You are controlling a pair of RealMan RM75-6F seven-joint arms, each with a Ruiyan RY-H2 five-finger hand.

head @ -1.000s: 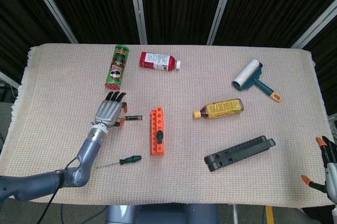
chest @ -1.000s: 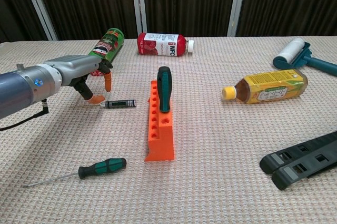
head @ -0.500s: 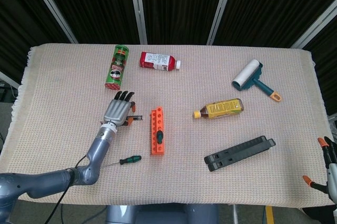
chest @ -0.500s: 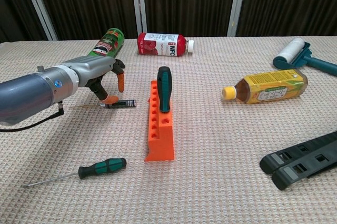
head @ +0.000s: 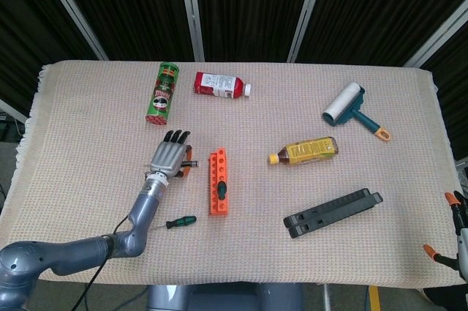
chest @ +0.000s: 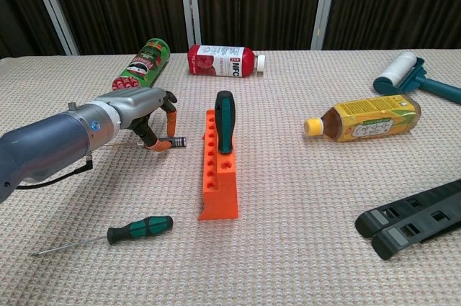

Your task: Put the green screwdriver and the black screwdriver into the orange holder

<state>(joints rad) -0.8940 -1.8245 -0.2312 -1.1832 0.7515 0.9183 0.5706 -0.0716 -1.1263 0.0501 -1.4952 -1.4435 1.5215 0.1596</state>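
The orange holder (head: 219, 179) (chest: 216, 176) lies mid-table, with one green-and-black screwdriver (chest: 225, 122) standing in it. The green screwdriver (head: 179, 221) (chest: 140, 228) lies flat near the front, left of the holder. My left hand (head: 167, 159) (chest: 137, 108) hovers low over the black screwdriver (head: 190, 163) (chest: 176, 142). Its fingers are spread and bent down onto the handle, and only the screwdriver's right end shows. The tool still lies on the cloth; no firm grip shows. My right hand (head: 455, 241) stays at the front right edge, fingers apart, holding nothing.
A green chips can (head: 162, 92) and a red bottle (head: 219, 84) lie at the back. A yellow tea bottle (head: 307, 151), a lint roller (head: 351, 106) and a long black tool (head: 333, 212) occupy the right half.
My left hand has slid right, from beside the black screwdriver's left end to over its handle, covering most of it. The right hand has barely moved.
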